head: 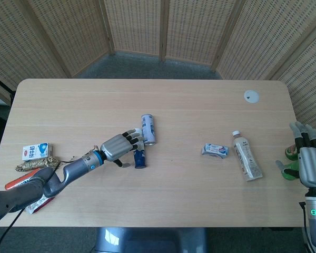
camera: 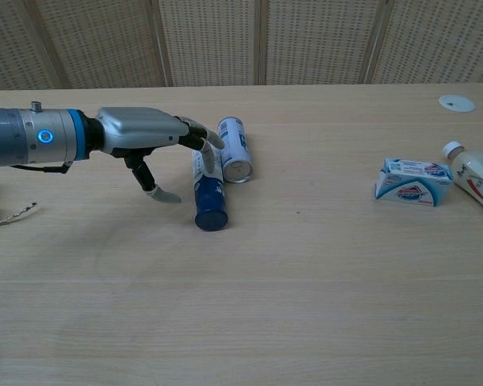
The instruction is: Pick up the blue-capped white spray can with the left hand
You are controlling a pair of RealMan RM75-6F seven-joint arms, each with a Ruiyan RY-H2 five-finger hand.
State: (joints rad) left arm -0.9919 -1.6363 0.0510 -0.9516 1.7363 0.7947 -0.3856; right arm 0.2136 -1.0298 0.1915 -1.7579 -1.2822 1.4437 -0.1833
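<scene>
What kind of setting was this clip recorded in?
Probably an indoor lab or test room: a bare light wooden table, woven folding screens behind it, and assorted groceries laid out, such as the blue-capped white spray can and a white-capped drink bottle.
</scene>
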